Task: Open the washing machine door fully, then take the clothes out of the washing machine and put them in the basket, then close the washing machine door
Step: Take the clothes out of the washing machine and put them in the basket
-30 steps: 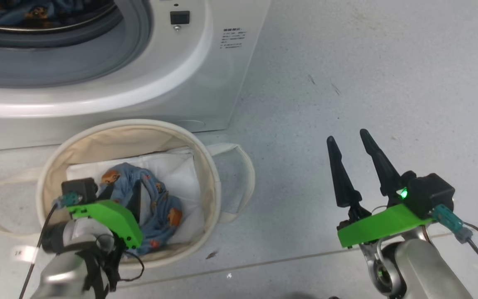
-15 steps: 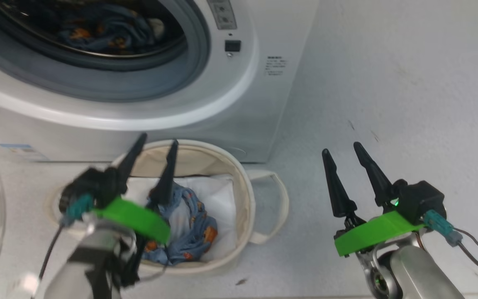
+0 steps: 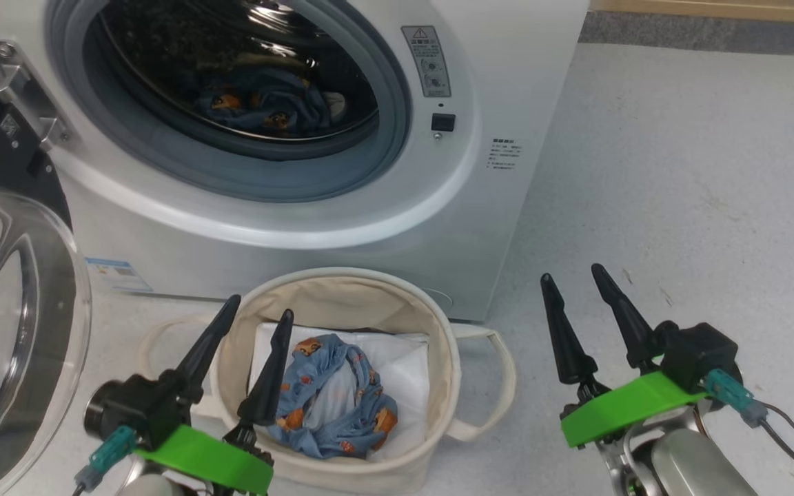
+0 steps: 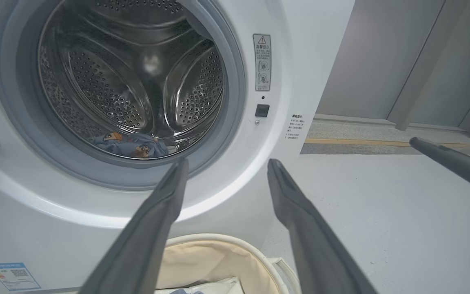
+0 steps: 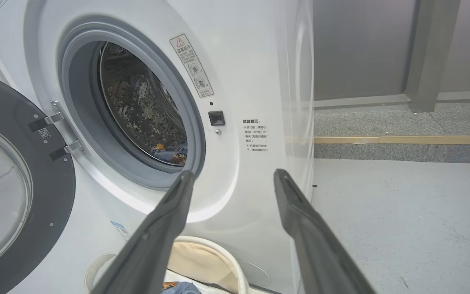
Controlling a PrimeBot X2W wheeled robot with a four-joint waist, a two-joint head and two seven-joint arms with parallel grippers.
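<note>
At twelve o'clock from the left pincer (image 3: 260, 307), a bundle of the clothes (image 3: 266, 110) lies low in the drum of the washing machine (image 3: 500, 89), just behind the grey seal (image 3: 383, 158). Its long axis runs roughly nine to three across the opening.

Left pincer: fingers apart, nothing held, poised above the basket (image 3: 438, 344).

Right pincer (image 3: 571, 273): fingers apart, empty, over bare floor (image 3: 679, 193) at three o'clock of the basket.

One garment (image 3: 331, 396) lies in the basket.

The washing machine door (image 3: 18, 310) stands swung wide at nine o'clock.

Assessment: the left arm is the nearer to the drum mouth. The coming reach should run forward and upward along twelve o'clock, clearing the seal lip, where fabric may snag.
</note>
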